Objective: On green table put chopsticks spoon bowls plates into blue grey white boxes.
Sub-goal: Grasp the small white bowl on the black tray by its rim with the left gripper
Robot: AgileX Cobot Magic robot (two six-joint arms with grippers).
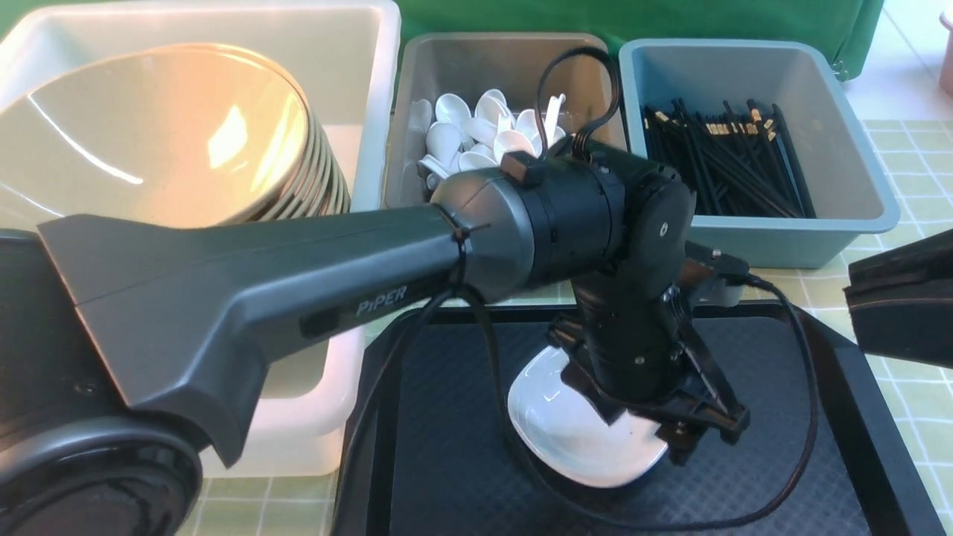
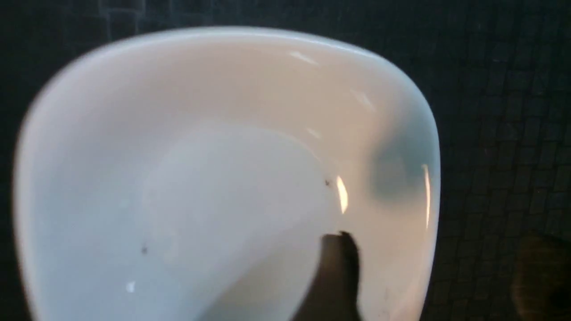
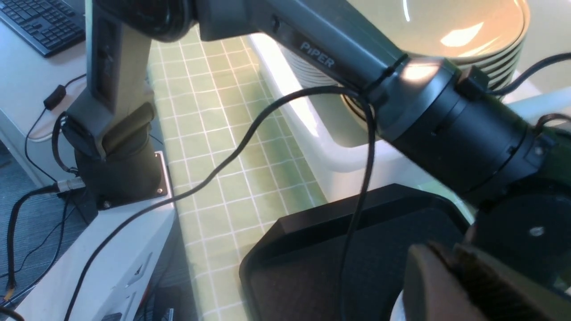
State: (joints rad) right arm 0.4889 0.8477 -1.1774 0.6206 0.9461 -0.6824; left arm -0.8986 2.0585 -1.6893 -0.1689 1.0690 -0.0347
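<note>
A white plate [image 1: 566, 432] lies on the black tray [image 1: 447, 447]. My left gripper [image 1: 692, 439] hangs over its right side. The left wrist view is filled by the plate [image 2: 200, 178]. There my left gripper [image 2: 439, 249] is open: one finger [image 2: 339, 276] is inside the plate, the other out over the tray, with the rim between them. My right gripper [image 3: 446, 256] is shut and holds nothing, off to the tray's right. Stacked tan bowls [image 1: 149, 134] fill the white box [image 1: 223, 15]. Spoons [image 1: 484, 134] lie in the grey box [image 1: 484, 67] and chopsticks [image 1: 730, 164] in the blue box [image 1: 744, 74].
The grey and blue boxes stand behind the tray and the white box to its left on the green table [image 1: 908, 164]. My left arm [image 1: 260, 283] reaches across in front of the white and grey boxes, its cable [image 1: 804, 417] looping over the tray. A desk with a keyboard [image 3: 40, 22] shows beyond the table's edge.
</note>
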